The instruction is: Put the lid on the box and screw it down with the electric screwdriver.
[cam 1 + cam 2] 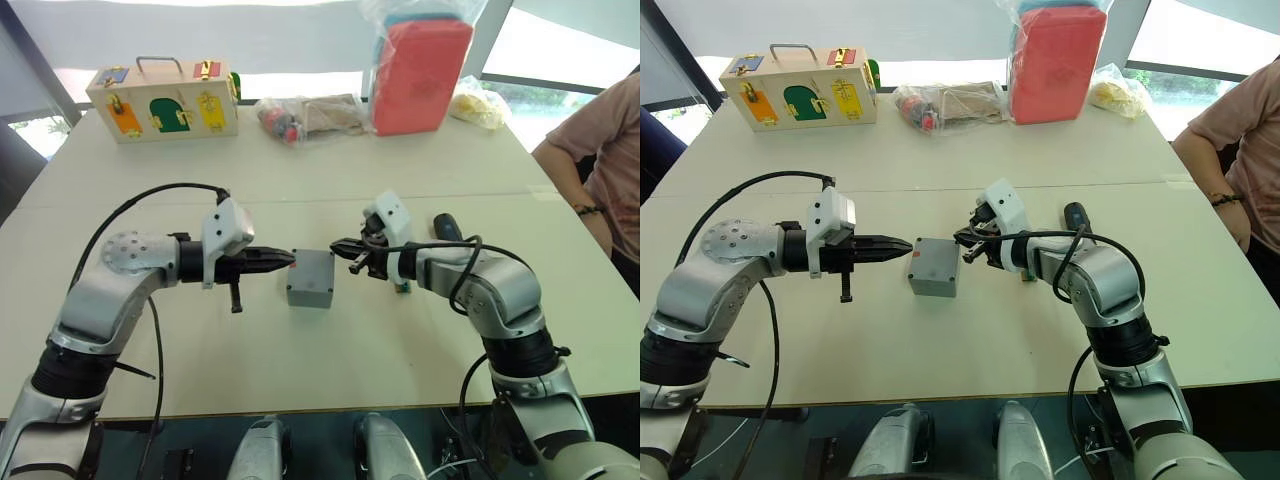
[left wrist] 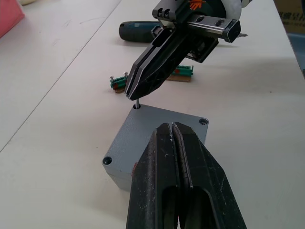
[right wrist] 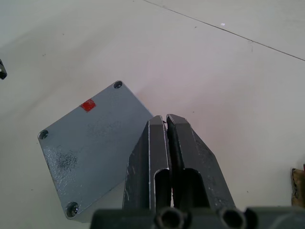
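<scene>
Right gripper (image 2: 135, 92) is pinching a thin metal screw (image 2: 137, 103) between closed fingers, its tip entering a corner hole of the flat grey plastic lid (image 2: 162, 131) at frame centre in the left wrist view. That lid is already sitting on the small square grey plastic box (image 1: 311, 279), at table centre in the left eye view. Left gripper (image 1: 280, 260) is resting closed and empty, its tips just beside the box's left edge. For a clean seat, the screw should be kept upright over the hole and released only once it stands unaided, with the left gripper steadying the box. Both forearms are reaching inward, roughly level, from opposite sides. Behind the right wrist, the black cylindrical electric screwdriver (image 1: 446, 228) is lying on the white tabletop (image 1: 330, 350), right of centre, near small green connector blocks (image 2: 119, 82).
</scene>
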`<move>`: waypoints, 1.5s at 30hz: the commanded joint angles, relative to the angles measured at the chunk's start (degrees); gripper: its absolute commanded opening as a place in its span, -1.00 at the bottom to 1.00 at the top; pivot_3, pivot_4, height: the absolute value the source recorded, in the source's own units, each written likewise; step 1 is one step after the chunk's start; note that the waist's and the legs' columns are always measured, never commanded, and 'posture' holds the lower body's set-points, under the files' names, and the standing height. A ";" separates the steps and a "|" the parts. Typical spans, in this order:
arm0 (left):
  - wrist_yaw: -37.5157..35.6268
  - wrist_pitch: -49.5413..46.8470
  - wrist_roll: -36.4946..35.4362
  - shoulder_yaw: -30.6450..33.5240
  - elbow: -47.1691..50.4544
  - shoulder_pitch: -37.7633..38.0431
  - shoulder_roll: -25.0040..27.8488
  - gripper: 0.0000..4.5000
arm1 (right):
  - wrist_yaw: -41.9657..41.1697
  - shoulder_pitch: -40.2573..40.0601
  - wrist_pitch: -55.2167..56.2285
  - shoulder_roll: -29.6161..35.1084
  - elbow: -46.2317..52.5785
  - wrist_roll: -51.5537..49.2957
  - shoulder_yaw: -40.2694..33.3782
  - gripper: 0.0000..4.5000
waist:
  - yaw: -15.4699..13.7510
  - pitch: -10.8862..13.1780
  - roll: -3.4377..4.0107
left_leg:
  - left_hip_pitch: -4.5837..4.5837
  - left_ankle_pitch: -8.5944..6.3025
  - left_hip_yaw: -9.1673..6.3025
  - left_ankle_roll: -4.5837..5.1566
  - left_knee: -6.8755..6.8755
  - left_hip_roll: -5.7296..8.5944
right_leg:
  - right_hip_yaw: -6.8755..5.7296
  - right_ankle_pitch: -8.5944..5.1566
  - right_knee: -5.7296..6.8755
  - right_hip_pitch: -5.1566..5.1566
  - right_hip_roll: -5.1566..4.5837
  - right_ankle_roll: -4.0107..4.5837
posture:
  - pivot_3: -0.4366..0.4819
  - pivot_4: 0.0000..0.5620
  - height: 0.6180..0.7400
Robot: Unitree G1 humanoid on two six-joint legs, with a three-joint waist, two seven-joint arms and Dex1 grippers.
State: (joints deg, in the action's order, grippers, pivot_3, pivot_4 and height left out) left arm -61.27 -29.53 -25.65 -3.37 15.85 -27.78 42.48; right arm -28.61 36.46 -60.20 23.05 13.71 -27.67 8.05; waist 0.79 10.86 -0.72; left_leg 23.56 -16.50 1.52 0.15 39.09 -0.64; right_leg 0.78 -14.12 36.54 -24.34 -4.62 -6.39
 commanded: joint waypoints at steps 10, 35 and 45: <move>0.36 -0.20 -0.93 1.01 2.18 0.00 0.17 -1.00 | -2.38 1.01 2.35 -1.02 -1.75 1.79 2.53 -0.64 | 0.03 0.00 0.00 | 0.00 0.00 0.00 0.00 0.00 0.00 | 0.00 0.00 0.00 0.00 0.00 0.00 | -0.05 -0.47 0.83; -4.11 5.41 0.26 -2.99 -5.44 -6.33 -6.16 -1.00 | -5.43 10.78 -31.14 33.25 -3.43 -2.84 -7.99 0.97 | -0.09 0.02 0.03 | 0.00 -0.02 0.05 0.03 -0.03 0.01 | 0.02 0.00 -0.11 0.02 -0.02 0.00 | -0.05 -0.47 0.83; -3.09 7.78 1.20 -4.23 -6.28 -5.80 -9.95 -1.00 | -9.92 20.09 -31.97 33.93 -26.16 -1.00 7.49 0.97 | 0.06 0.03 0.05 | 0.01 -0.03 0.10 0.05 -0.05 -0.01 | 0.07 0.00 -0.16 -0.02 0.00 0.00 | -0.05 -0.47 0.83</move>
State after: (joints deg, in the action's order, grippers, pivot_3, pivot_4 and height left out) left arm -64.47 -23.11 -24.32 -8.21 8.83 -33.44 32.82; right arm -37.50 53.89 -92.11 57.21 -10.61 -29.51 14.46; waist 0.85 10.89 -0.68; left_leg 23.57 -16.53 1.61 0.20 39.05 -0.65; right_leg 0.86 -14.12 36.38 -24.36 -4.63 -6.39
